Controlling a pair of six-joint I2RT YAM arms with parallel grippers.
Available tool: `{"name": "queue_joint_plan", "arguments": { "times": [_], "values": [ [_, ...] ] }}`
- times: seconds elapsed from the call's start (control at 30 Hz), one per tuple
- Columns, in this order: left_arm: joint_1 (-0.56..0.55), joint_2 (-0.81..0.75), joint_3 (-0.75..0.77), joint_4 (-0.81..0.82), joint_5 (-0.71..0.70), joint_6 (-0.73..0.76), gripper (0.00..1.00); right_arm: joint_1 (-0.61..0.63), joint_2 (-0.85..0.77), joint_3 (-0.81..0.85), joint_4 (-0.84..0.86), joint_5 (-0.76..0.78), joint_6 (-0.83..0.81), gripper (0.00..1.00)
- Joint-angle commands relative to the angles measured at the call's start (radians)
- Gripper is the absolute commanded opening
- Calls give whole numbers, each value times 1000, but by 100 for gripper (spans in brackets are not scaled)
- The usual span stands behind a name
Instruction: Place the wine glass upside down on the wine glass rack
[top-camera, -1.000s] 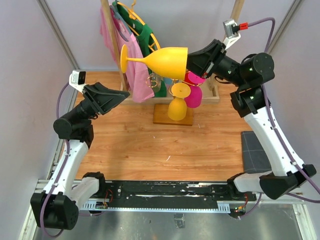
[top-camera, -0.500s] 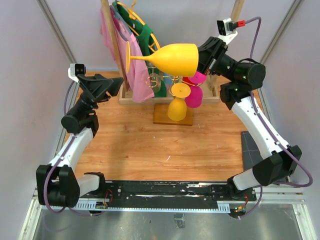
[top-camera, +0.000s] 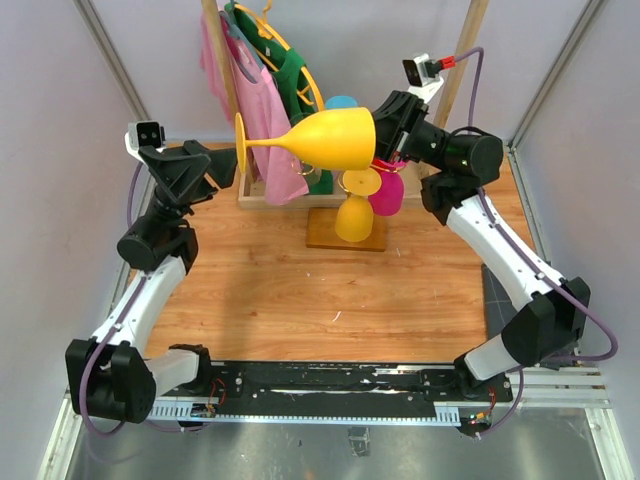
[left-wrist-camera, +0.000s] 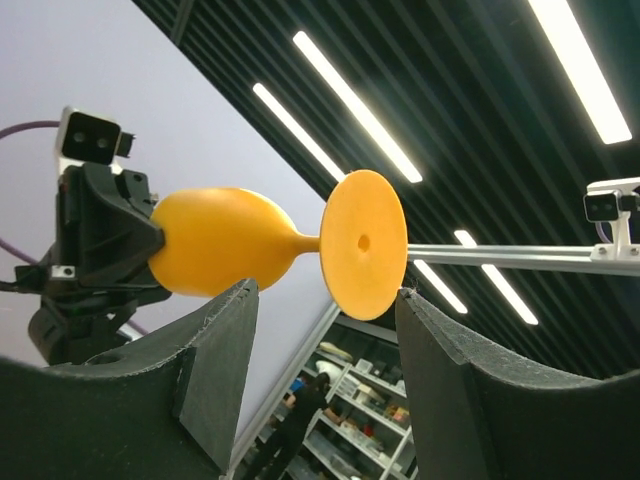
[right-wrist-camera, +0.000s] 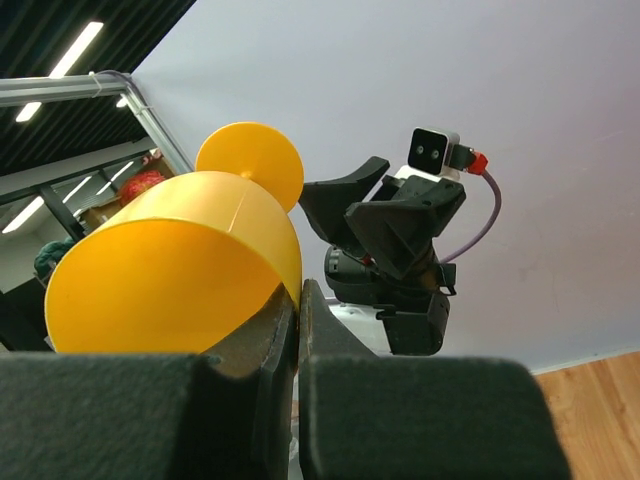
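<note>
A yellow wine glass (top-camera: 335, 138) lies on its side in the air above the back of the table, its foot (top-camera: 240, 142) pointing left. My right gripper (top-camera: 378, 135) is shut on the bowl's rim; in the right wrist view the rim (right-wrist-camera: 290, 265) is pinched between the jaws. My left gripper (top-camera: 222, 165) stands open just left of the foot. In the left wrist view the foot (left-wrist-camera: 365, 245) hangs just above the gap between its fingers (left-wrist-camera: 225, 355), not touching. The wine glass rack (top-camera: 322, 232) stands below, with a yellow glass (top-camera: 352, 215) and a pink glass (top-camera: 388, 192) hanging upside down on it.
A wooden clothes rail (top-camera: 225, 70) with pink and green garments on hangers stands at the back left, right behind the glass's foot. A dark mat (top-camera: 495, 290) lies at the table's right edge. Grey walls close in both sides.
The left arm has risen and turned its gripper up towards the glass's foot, jaws wider. The right arm has shifted the glass a little left and levelled it.
</note>
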Motion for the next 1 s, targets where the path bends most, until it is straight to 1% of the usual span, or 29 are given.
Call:
{"name": "queue_joint_plan", "arguments": {
  "times": [0.0,0.17,0.37,0.43,0.53,0.63,0.7,0.83,0.93,0.97],
  "values": [
    [-12,-33,4,240,-38,-123,62,42,25,20,64,2,0,1],
    [-18,-44,11,227,-27,-141,62,66,57,16,90,14,6,1],
    [-19,-72,-19,219,-37,-147,60,95,98,48,102,23,16,1],
    [-19,-77,-29,226,-47,-153,59,104,111,61,107,24,17,1],
    [-19,-94,-48,214,-58,-153,52,107,125,71,115,29,23,1],
    [-19,-104,-63,203,-60,-153,43,111,137,79,121,31,26,1],
    [-19,-108,-66,202,-60,-154,40,117,147,82,123,32,27,1],
    [-19,-108,-65,206,-70,-159,30,124,155,86,126,31,29,1],
    [-19,-108,-57,206,-68,-159,20,124,157,89,120,27,28,1],
    [-19,-108,-55,205,-68,-159,15,125,157,89,118,26,28,1]
  ]
}}
